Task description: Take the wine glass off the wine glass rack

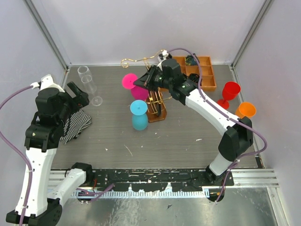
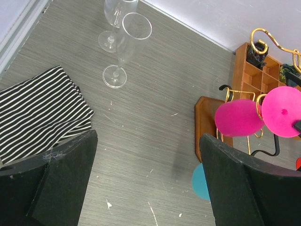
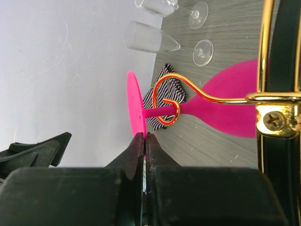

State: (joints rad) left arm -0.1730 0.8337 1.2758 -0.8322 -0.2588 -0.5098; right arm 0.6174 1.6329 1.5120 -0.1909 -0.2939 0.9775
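The pink wine glass [image 1: 138,92] hangs on the gold wire wine glass rack [image 1: 155,101], which stands on a brown wooden base [image 1: 157,116]. In the right wrist view its stem [image 3: 157,113] lies in a scroll-ended arm [image 3: 169,101], and its foot disc [image 3: 134,108] is just outside the curl. My right gripper [image 3: 145,137] is shut, pinching the edge of that foot disc; it also shows in the top view [image 1: 142,81]. My left gripper [image 2: 148,141] is open and empty above the table, left of the rack [image 2: 242,94] and the pink glass [image 2: 239,117].
A blue glass [image 1: 139,116] hangs upside down at the rack's near side. Two clear flutes [image 1: 89,81] and a striped cloth [image 1: 75,123] lie at the left. An orange-brown compartment tray [image 1: 202,70] is at the back right, with a red glass [image 1: 230,92] and an orange glass [image 1: 245,110].
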